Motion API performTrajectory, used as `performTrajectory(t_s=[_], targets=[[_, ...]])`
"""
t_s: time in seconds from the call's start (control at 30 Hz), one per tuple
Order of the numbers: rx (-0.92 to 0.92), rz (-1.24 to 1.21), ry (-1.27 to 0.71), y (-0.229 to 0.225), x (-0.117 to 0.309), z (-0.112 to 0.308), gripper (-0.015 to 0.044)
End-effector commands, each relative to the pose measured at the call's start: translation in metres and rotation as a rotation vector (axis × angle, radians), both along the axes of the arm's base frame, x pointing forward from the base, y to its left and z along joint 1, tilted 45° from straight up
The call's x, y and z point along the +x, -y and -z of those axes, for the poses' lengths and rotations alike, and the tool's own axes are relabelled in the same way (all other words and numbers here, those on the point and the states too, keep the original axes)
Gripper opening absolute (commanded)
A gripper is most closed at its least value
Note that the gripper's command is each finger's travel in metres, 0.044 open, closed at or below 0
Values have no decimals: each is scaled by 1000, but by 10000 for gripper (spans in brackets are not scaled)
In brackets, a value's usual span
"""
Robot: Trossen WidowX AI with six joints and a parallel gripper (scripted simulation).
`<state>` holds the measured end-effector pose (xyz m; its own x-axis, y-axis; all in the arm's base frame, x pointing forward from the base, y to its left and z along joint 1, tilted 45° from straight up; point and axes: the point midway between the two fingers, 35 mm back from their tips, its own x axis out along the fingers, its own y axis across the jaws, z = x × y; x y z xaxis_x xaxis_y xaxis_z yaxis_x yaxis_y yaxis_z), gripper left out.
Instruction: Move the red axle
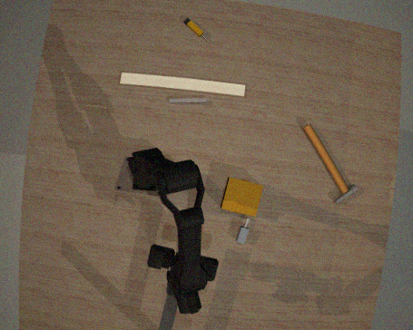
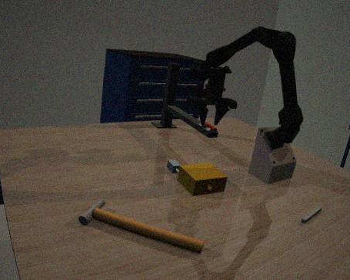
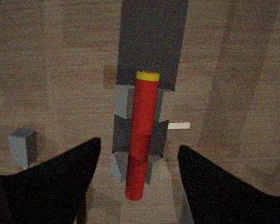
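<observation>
The red axle (image 2: 210,126) (image 3: 141,137) is seen in the V-blocks (image 3: 166,106) at the outer end of the bracket (image 1: 168,313) (image 2: 188,120) (image 3: 153,40), lengthwise along its arm, with the yellow-banded end toward the post. The hand (image 2: 210,124) (image 3: 140,147) is spread fairly wide, one finger to each side of the axle, and nothing is held. The beam is taken to be the yellow block (image 1: 242,197) (image 2: 202,178) on the worktop (image 1: 277,136) (image 2: 104,169); its bore appears vacant, so the extraction can be judged done.

What is in hand now is the release and retreat. The hand is best lifted straight up, slowly, with both fingertips kept level, since a sideways drift could roll the axle out of its seats or knock the bracket. A little more opening can be given if clearance looks uneven. Wrist rotation is best withheld until the tips are well above the blocks. The arm is then to be parked clear of everything, with the fingers left apart.
</observation>
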<state>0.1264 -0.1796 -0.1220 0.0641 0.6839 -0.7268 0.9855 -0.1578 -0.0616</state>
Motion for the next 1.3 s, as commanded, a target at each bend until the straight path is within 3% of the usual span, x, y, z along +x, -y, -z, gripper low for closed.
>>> performTrajectory(t_s=[0.0, 0.1, 1.27], targets=[[-1, 0, 0, 0, 0, 0, 368], [2, 4, 0, 5, 0, -4, 440], [16, 10, -4, 13, -2, -14, 440]])
